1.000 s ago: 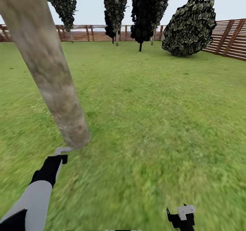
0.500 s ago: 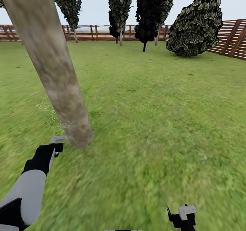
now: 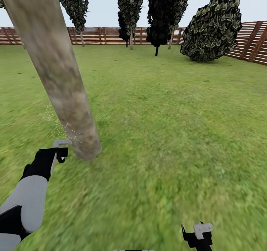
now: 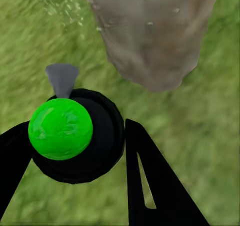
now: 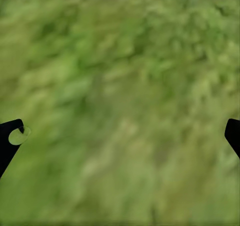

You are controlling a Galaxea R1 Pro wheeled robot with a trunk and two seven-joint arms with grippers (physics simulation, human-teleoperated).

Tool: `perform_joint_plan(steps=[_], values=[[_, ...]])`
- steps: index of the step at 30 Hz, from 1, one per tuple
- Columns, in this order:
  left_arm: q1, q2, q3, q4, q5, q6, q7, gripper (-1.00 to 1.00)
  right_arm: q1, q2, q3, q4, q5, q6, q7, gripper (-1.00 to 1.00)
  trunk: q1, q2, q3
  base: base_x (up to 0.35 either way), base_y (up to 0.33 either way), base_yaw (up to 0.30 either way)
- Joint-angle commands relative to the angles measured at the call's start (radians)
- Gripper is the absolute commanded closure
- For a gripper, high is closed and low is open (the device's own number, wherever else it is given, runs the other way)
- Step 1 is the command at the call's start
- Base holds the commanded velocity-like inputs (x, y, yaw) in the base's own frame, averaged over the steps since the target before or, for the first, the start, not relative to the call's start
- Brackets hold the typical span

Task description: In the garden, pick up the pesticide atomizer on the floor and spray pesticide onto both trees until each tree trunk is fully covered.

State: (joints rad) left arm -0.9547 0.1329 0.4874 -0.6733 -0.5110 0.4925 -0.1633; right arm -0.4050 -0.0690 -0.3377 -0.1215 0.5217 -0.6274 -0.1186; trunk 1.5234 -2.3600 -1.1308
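Drift of my left arm is the change: in the head view my left claw (image 3: 61,149) has risen slightly along the lower tree trunk (image 3: 59,80), the nozzle now beside it. It stays clenched on the atomizer (image 4: 75,133), whose green cap sits between my fingers (image 4: 150,181). Pale specks dot the lower bark, so I judge spraying is under way, with higher bark to cover. My right claw (image 5: 120,131) hangs released over the grass (image 3: 167,132). Dark trees (image 3: 129,9), a bush (image 3: 211,30) and the fence (image 3: 248,41) stand well apart; nothing blocks me.
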Motion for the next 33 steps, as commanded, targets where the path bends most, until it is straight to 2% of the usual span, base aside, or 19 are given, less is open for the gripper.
perform_joint_plan(steps=[1,4,8,9,12,15,18,21,23,25,27,31,33], values=[[0.001,-0.001,-0.001,0.000,0.000,0.001,-0.001,1.00,0.000,0.000,0.000,0.000,0.000,0.000,0.000,-1.00,0.000,0.000,0.000,0.000,0.000,0.007],[-0.002,-0.012,-0.001,0.000,0.001,0.002,-0.002,1.00,0.000,0.001,0.000,0.000,0.000,0.000,0.000,-1.00,0.000,0.000,0.000,0.000,0.000,0.177],[-0.010,-0.058,-0.013,-0.001,-0.001,0.004,0.000,1.00,0.000,0.002,0.000,0.000,0.000,0.000,0.000,-1.00,0.000,0.000,0.000,-0.094,-0.054,0.175],[-0.010,-0.059,-0.015,-0.001,-0.001,0.004,0.000,1.00,0.000,0.001,0.000,0.000,0.000,0.000,0.000,-1.00,0.000,0.000,0.000,-0.094,-0.053,0.027],[-0.010,-0.051,-0.017,-0.003,-0.001,0.004,0.000,1.00,0.000,0.000,0.000,0.000,0.000,0.000,-0.001,-1.00,0.000,0.000,0.000,-0.036,-0.020,0.010],[-0.036,0.001,-0.016,-0.032,0.002,0.035,-0.002,1.00,0.000,0.000,-0.001,0.000,0.000,0.000,-0.001,-1.00,0.000,0.000,0.000,-0.002,-0.001,0.001],[-0.043,0.017,-0.017,-0.035,0.002,0.071,-0.004,1.00,0.000,0.000,-0.001,0.000,0.000,0.000,-0.001,-1.00,0.000,0.000,0.000,0.000,0.000,0.000],[-0.045,0.004,-0.020,-0.036,0.002,0.076,-0.004,1.00,0.000,0.000,-0.001,0.000,0.000,0.000,0.000,-1.00,0.000,0.000,0.000,0.000,0.000,0.000],[-0.053,-0.027,-0.033,-0.038,0.001,0.078,-0.005,1.00,0.000,0.000,-0.001,0.000,0.000,0.000,0.000,-1.00,0.000,0.000,0.000,0.000,0.000,0.000],[-0.066,-0.036,-0.037,-0.042,0.001,0.080,-0.005,1.00,0.000,0.000,0.000,0.000,0.001,0.000,0.000,-1.00,0.000,0.000,0.000,0.000,0.000,0.000],[-0.079,-0.034,-0.037,-0.048,0.002,0.082,-0.005,1.00,0.000,0.000,0.000,0.000,0.001,0.000,0.000,-1.00,0.000,0.000,0.000,0.000,0.000,0.000],[-0.110,0.006,-0.029,-0.059,0.002,0.138,-0.015,1.00,0.000,0.000,0.000,0.000,0.001,0.000,0.000,-1.00,0.000,0.000,0.000,0.000,0.000,0.000],[-0.111,0.013,-0.034,-0.060,0.002,0.148,-0.045,1.00,0.000,0.000,0.000,0.000,0.001,0.000,0.000,-1.00,0.000,0.000,0.000,0.000,0.000,0.000]])
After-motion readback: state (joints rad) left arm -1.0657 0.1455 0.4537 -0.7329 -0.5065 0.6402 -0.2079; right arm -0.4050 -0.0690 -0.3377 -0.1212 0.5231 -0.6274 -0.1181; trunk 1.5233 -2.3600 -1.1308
